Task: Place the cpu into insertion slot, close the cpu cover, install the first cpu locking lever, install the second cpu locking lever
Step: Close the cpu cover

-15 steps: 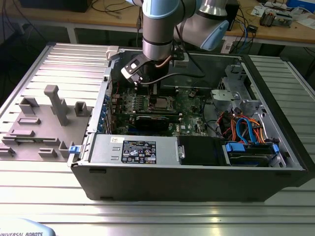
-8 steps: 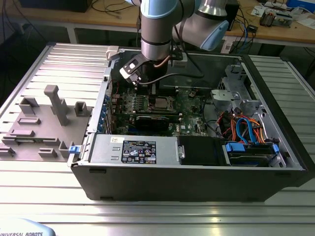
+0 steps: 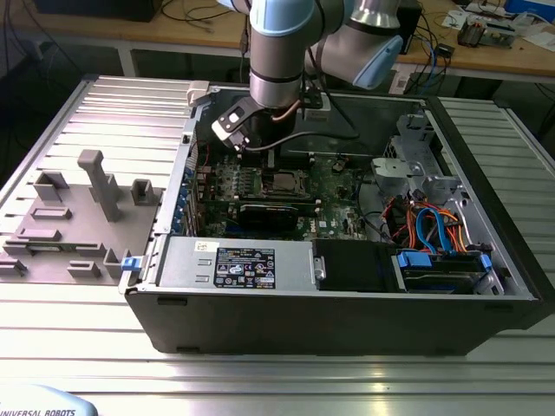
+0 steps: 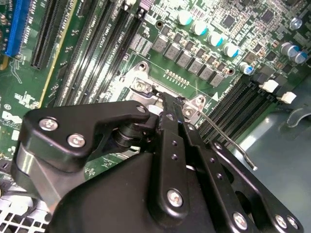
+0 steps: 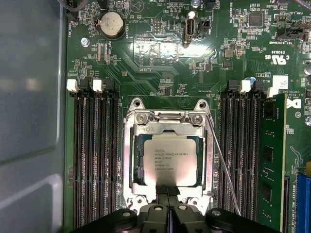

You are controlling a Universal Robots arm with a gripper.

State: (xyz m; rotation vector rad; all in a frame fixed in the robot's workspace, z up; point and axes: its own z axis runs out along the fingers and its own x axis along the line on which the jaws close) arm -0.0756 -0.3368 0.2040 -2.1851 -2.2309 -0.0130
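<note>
Your black end effector (image 5: 168, 189) has its fingers pressed together with nothing visible between them, and its tips sit at the edge of the small square silver-grey cpu (image 5: 167, 158). That cpu lies flat in the dark square insertion slot (image 5: 138, 165), with the thin silvery cpu cover frame (image 5: 170, 118) lying down around it. A thin wire locking lever (image 5: 221, 160) slants away from the socket over the black memory slots (image 5: 248, 155). You see the green motherboard (image 5: 160, 58) inside the open dark computer case (image 3: 347, 321) on the ribbed metal desk (image 3: 277, 381).
</note>
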